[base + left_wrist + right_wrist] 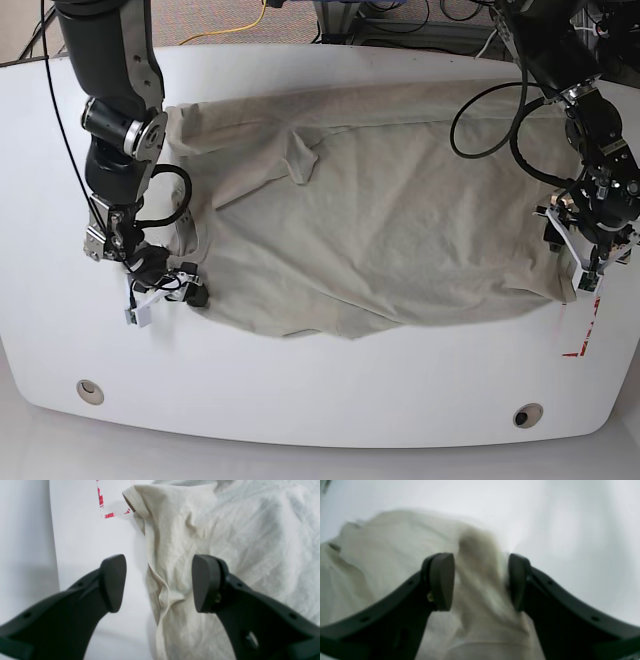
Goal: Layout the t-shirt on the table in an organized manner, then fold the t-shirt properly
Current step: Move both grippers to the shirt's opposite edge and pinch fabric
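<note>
The pale sage t-shirt (pixel 380 230) lies spread and wrinkled across the white table (pixel 330 400). My left gripper (pixel 585 265) hangs over the shirt's right edge. In the left wrist view it (pixel 158 583) stands open, straddling a creased fold of the t-shirt (pixel 190 535) edge with the pads clear of it. My right gripper (pixel 165 290) sits at the shirt's lower left edge. In the right wrist view it (pixel 480 581) has its jaws apart around a raised, blurred ridge of the t-shirt (pixel 480 562).
Red tape marks (pixel 580 340) lie on the table just below the left gripper, and red tape (pixel 101 500) also shows beside the shirt's hemmed opening. Two round metal grommets (pixel 90 391) (pixel 527 414) sit near the front edge. Cables trail behind the table.
</note>
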`<state>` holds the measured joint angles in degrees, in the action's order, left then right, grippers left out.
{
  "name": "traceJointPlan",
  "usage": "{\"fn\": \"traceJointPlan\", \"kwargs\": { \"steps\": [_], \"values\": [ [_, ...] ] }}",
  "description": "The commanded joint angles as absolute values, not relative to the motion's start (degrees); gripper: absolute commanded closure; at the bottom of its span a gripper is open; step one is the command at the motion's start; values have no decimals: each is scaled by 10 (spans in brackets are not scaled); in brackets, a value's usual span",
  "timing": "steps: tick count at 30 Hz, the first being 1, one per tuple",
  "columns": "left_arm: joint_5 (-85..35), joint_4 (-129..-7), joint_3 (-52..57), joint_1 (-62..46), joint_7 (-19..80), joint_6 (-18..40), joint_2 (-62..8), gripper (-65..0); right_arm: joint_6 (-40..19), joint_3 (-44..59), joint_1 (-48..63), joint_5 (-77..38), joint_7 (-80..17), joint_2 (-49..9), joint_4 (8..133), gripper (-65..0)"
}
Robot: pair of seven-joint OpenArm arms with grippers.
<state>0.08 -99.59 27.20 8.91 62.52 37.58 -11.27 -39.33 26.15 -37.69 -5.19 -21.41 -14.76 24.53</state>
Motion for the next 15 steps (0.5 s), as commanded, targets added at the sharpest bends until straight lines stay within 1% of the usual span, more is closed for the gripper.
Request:
{"fn": "traceJointPlan", "kwargs": {
  "steps": [1,10,13,14,15],
  "values": [
    [-2,-1005,273,101,616,375,-122,-392,-400,253,-397,-57,-210,-134,254,-333],
    [-2,-1005,273,98,616,375,-122,-392,-400,237,-391,-57,-206,-102,254,-327],
    [-1,-1004,274,98,616,374,-122,-392,-400,236,-393,-57,-206,-99,254,-279],
    [-1,-1003,274,98,616,374,-122,-392,-400,236,-395,-57,-206,-99,254,-243],
    [0,-1002,274,98,616,374,-122,-392,-400,236,-397,-57,-206,-99,254,-222]
  ]
}}
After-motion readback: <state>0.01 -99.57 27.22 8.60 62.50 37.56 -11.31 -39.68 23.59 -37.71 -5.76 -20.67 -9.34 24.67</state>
